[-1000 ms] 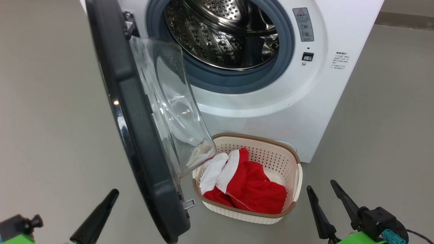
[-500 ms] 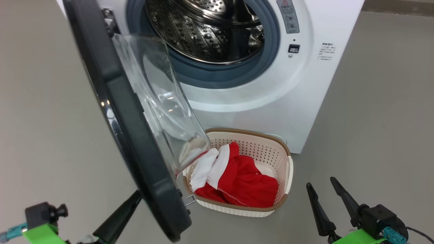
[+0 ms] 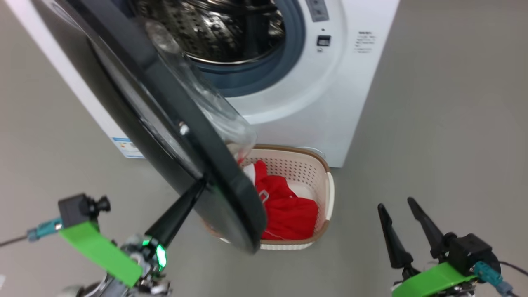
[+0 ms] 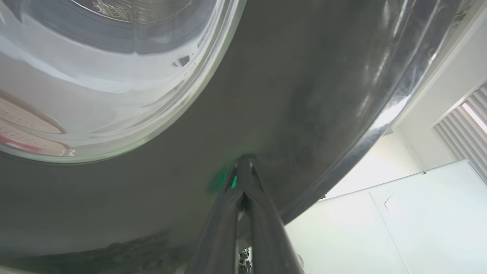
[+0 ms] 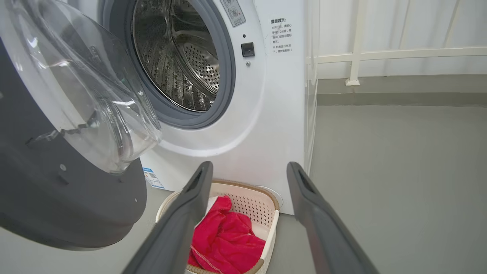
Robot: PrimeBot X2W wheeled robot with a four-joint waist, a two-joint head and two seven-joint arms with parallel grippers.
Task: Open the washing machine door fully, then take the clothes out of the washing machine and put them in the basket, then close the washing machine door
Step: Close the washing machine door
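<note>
The washing machine (image 3: 330, 103) stands at the top with its steel drum (image 3: 214, 29) showing. Its door (image 3: 165, 95) hangs part-way across the opening, and its black outer face (image 4: 285, 95) and glass window (image 4: 95, 76) loom close in the left wrist view. My left gripper (image 3: 200, 185) is shut, with its fingertips (image 4: 243, 163) pressed against that black face near the rim. The basket (image 3: 328, 194) sits on the floor below the machine, holding red clothes (image 3: 288, 210); the door hides its left part. My right gripper (image 3: 396, 204) hovers open and empty to the basket's right (image 5: 249, 167).
Bare grey floor (image 3: 433, 123) spreads to the right of the machine and basket. A white railing and wall (image 5: 380, 53) stand behind the machine on the right. The door's lower rim (image 5: 57, 213) overhangs the floor left of the basket (image 5: 266, 213).
The head camera has shifted. The door has swung from edge-on towards the machine, and my left gripper has moved across to meet its outer face. The right gripper has barely moved.
</note>
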